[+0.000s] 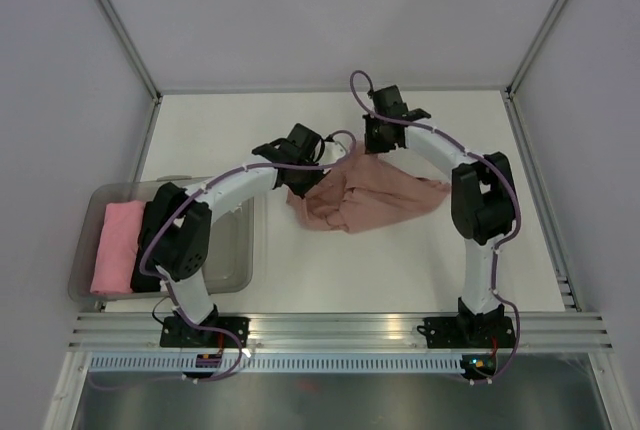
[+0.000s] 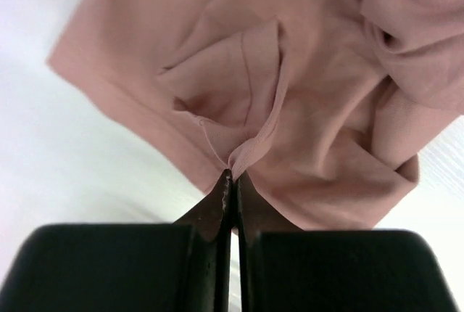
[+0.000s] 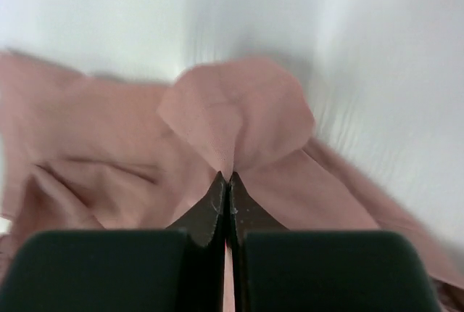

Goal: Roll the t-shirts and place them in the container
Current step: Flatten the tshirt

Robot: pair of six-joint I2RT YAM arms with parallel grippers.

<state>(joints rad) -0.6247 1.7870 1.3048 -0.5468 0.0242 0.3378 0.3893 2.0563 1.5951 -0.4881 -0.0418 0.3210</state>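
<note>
Left hand (image 2: 230, 178): clamped on a fold of the crumpled t-shirt (image 1: 375, 198).
Right hand (image 3: 228, 179): pinching the same shirt's edge.
Rolled shirt (image 1: 118, 247): lying in the bin (image 1: 238, 250).

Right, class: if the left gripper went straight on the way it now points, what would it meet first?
The left gripper is shut on a fold of the t-shirt, so it would press into more of that crumpled cloth first. The table probably lies beneath, though depth is unclear.
</note>
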